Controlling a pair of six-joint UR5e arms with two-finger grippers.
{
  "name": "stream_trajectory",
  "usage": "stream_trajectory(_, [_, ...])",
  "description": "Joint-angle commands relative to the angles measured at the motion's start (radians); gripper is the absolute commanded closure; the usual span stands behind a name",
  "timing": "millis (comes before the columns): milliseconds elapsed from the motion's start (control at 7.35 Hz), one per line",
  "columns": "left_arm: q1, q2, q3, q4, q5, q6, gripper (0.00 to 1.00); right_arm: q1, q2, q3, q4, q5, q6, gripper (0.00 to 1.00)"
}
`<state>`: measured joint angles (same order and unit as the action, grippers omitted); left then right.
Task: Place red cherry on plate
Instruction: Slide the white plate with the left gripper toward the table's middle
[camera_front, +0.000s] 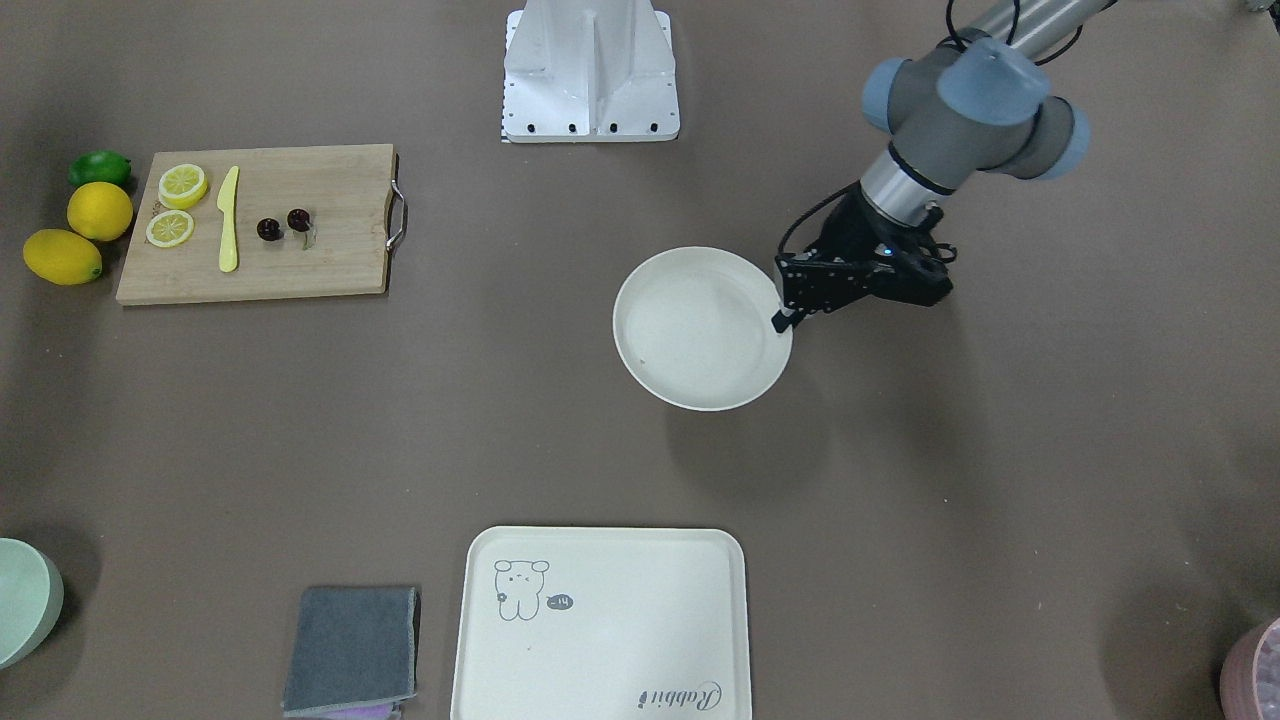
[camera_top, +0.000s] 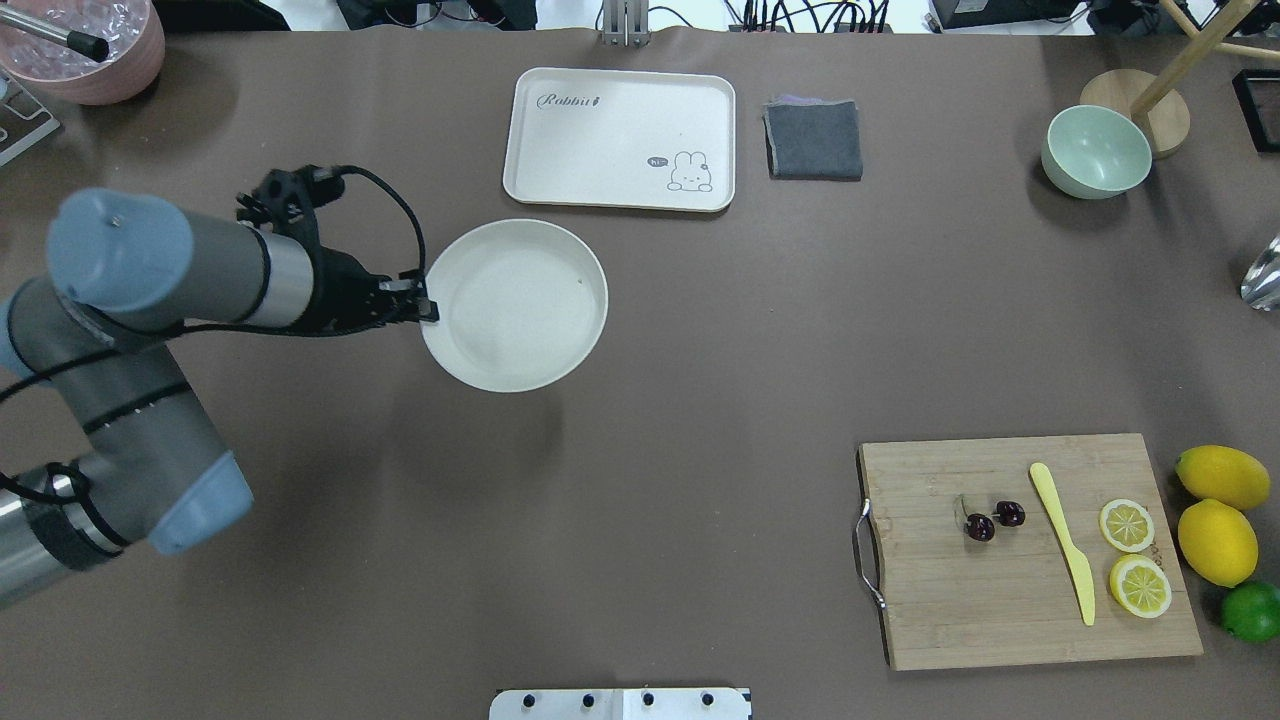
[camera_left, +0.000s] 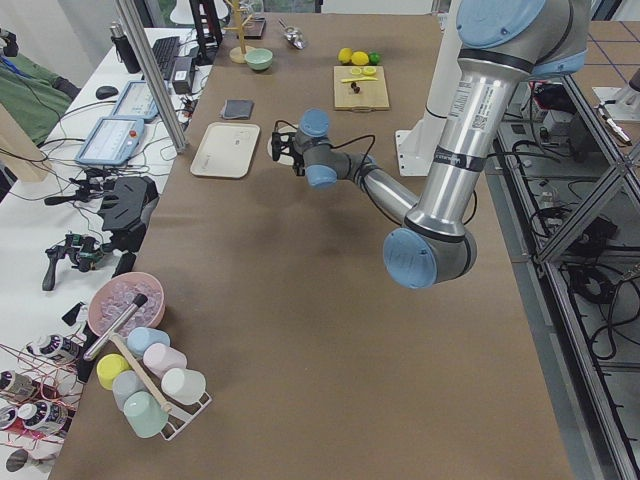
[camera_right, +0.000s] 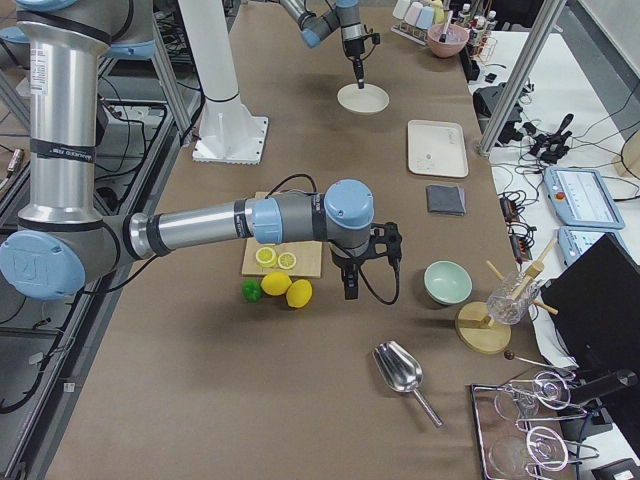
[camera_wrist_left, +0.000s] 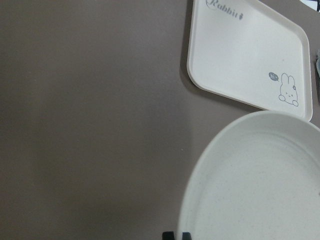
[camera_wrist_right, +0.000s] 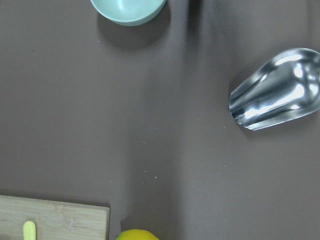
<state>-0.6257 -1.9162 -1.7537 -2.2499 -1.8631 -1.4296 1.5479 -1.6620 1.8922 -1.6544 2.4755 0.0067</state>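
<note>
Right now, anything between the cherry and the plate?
Nothing visible. The cherry lies on the board; from there to the plate, held at its rim by the left tool, only bare table shows. The knife lies on the cherry's far side.
</note>
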Motion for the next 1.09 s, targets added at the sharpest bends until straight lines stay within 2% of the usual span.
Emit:
stream_trajectory(0, [0.198,-0.046,0.000,0.045,0.226,-0.090,1.00,-0.040,0.048,0.008,0.001,0.002,0.006,0.00])
stream_trajectory(272, [0.256,-0.088,0.035,0.082,0.304,-0.118,1.00,-0.122,0.085,0.060,0.001,-0.001,0.141,0.00])
stream_trajectory(544, [0.254,-0.116,0.092,0.084,0.309,-0.127,1.00,-0.208,0.106,0.109,0.002,-0.001,0.272,0.00])
stream_trajectory(816, [0.248,-0.115,0.100,0.084,0.308,-0.121,1.00,-0.271,0.111,0.165,0.002,-0.003,0.357,0.00])
stream_trajectory(952, [0.244,-0.115,0.102,0.082,0.308,-0.121,0.38,-0.305,0.116,0.186,0.002,-0.007,0.410,0.00])
